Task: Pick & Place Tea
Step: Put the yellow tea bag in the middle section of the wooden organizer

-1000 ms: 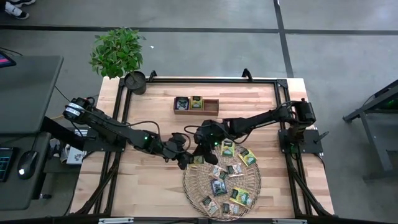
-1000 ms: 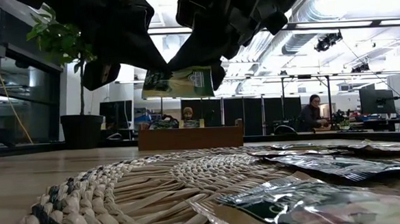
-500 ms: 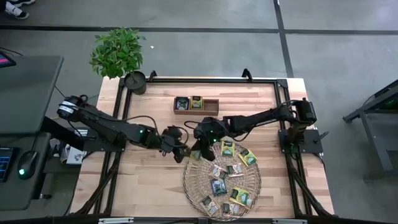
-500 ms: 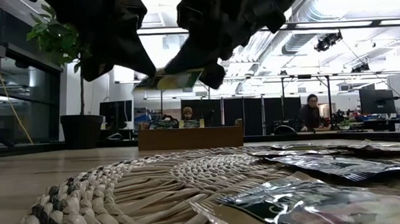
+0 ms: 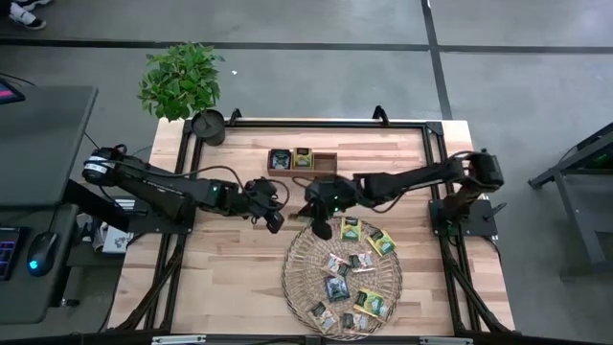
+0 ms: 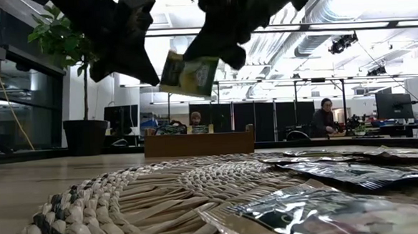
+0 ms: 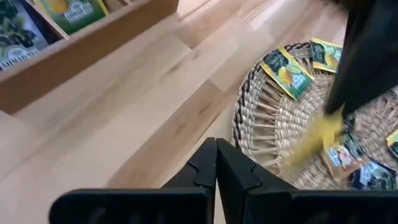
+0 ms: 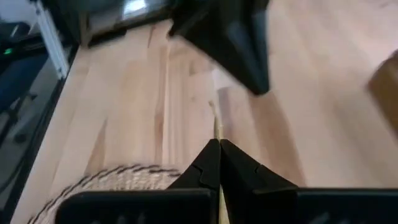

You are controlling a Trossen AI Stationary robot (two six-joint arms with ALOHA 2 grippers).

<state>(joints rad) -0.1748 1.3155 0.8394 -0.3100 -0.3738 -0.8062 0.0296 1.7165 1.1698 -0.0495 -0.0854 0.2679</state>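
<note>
**Yellow sachet held above the table between tray and box**

We see the right end effector point(image 5: 306, 213) poised over the light wooden plank table point(image 5: 230, 278), just off the far-left edge of the round woven straw tray point(image 5: 305, 286). Its two dark fingers point(image 8: 219, 163) are pressed together on a small flat yellow-green tea sachet point(image 6: 187, 74), which shows edge-on as a thin yellow line between them in the right wrist view. In the low view the sachet hangs tilted, well clear of the table and pinched at its upper right corner.

The left end effector point(image 5: 273, 222) sits just beside the right one, on its left, also above bare table. Its fingers point(image 7: 214, 167) are pressed together with nothing between them.

The remaining tea sachets point(image 5: 350, 264), in yellow, green and dark wrappers, lie scattered flat on the woven tray, mostly across its middle and right half. Beyond the two end effectors stands a shallow brown wooden box point(image 5: 326, 165) with compartments; two sachets stand in its left part, a dark one and a yellow one, while its right part shows only wood.

A leafy green plant in a dark pot point(image 5: 184, 86) stands at the far left corner of the table.
</note>
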